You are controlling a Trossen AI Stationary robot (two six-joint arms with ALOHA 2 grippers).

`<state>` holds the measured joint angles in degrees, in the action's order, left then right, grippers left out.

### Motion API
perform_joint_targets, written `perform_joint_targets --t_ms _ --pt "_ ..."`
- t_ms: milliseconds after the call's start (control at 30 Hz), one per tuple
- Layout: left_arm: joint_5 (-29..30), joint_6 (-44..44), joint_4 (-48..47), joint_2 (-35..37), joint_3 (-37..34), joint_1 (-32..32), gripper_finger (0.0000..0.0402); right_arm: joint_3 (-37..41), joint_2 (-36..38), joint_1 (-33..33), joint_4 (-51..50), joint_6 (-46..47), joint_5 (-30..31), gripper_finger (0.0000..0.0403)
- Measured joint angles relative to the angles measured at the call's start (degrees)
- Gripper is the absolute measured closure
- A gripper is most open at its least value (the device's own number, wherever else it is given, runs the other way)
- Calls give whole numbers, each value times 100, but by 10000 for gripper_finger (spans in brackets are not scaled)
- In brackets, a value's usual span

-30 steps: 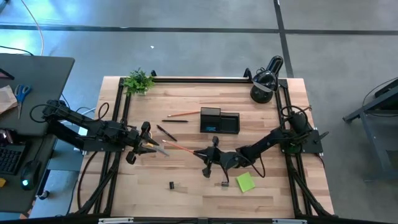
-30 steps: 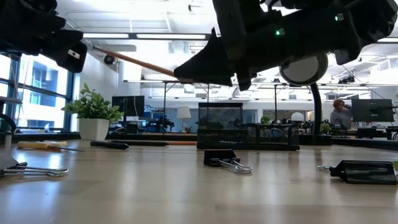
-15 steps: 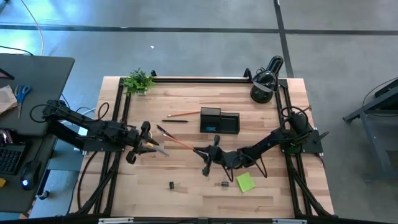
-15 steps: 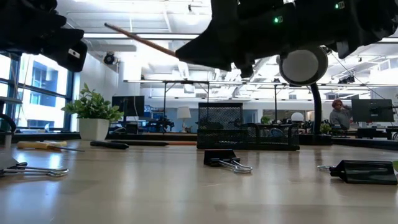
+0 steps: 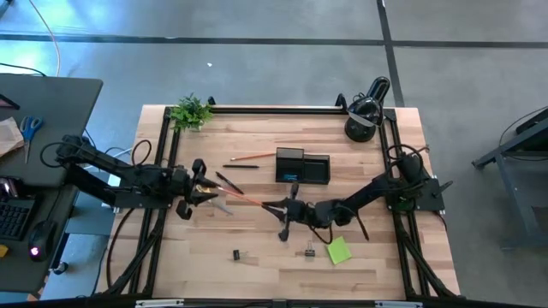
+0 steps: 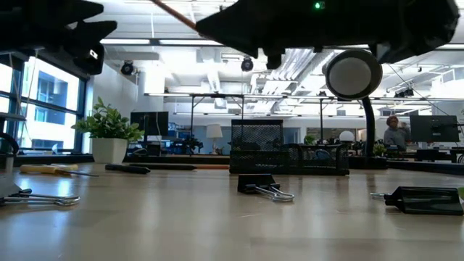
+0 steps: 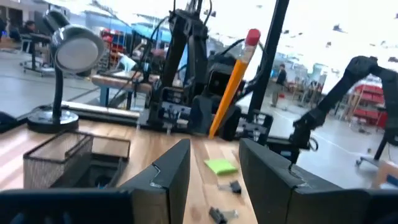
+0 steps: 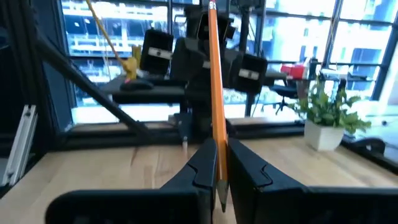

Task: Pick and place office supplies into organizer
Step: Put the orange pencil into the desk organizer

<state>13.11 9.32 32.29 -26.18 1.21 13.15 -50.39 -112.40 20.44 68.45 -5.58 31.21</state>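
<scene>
Your right gripper point(image 5: 267, 205) has its fingers pinched on an orange pencil point(image 5: 244, 198), held up off the table point(image 5: 257, 265) just in front of the organizer point(image 5: 302, 167). Your left gripper point(image 5: 208, 185) sits spread apart with nothing in it, right by the pencil's far end.

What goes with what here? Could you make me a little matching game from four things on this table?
Things:
1. pencil
2. sticky pad
3. lamp
4. plant

Places:
A. far left corner of the table
B. far right corner of the table
C. flat on the table near the front, right of centre
D. lifted off the table, pinched in the right gripper

Pairs: 1-D, 2-C, 3-B, 4-A
</scene>
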Motion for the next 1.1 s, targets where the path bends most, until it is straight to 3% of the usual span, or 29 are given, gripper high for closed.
perform_joint_targets --t_ms 233,400,1100 --pt "162 -12 1376 -544 0 0 273 0 0 -377 288 -73 -592 391" --pt "449 -50 1768 -898 0 0 273 -11 0 -432 301 -72 -753 391" --pt "429 -251 3452 -2486 0 0 273 -20 -209 -551 339 255 -823 391"
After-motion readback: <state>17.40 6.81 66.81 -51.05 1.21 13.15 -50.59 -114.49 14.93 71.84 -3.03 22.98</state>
